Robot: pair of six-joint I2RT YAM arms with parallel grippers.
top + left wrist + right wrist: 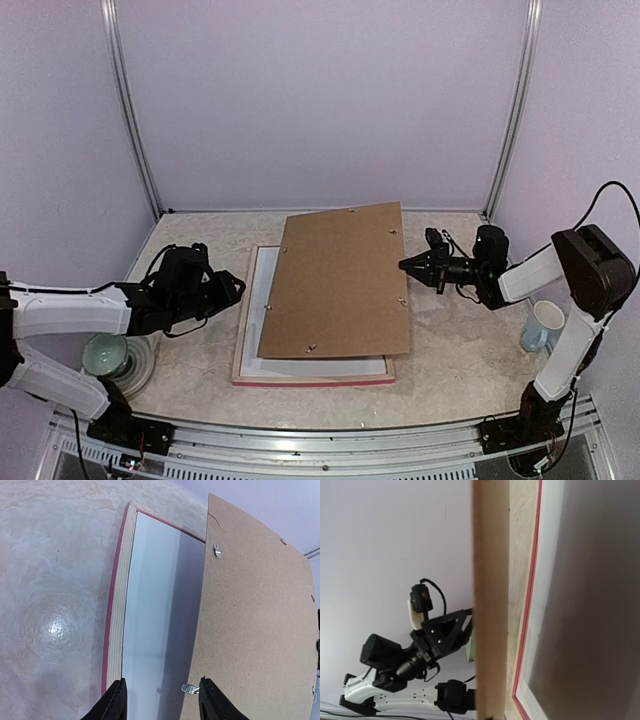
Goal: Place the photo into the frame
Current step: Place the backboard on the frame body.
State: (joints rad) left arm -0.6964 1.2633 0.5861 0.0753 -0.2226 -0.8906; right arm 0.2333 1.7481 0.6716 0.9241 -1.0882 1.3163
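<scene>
The frame [310, 381] lies face down on the table, its pink-red moulding [111, 630] and paler back edge showing. A brown backing board [340, 280] rests askew over it, its right edge lifted clear of the frame [526, 630]. My right gripper [408, 264] is shut on that right edge. My left gripper [162, 692] hangs open over the frame's left part, with nothing between its fingers and a metal clip [190, 689] by the right finger. Inside the frame I see only a pale sheet [150, 605], shaded by the board. The photo is hidden.
A pale green cup [105, 352] stands on a plate at the left, beside my left arm. A white mug [543, 325] stands at the right near my right arm. Enclosure walls and metal posts [505, 120] close the back and sides.
</scene>
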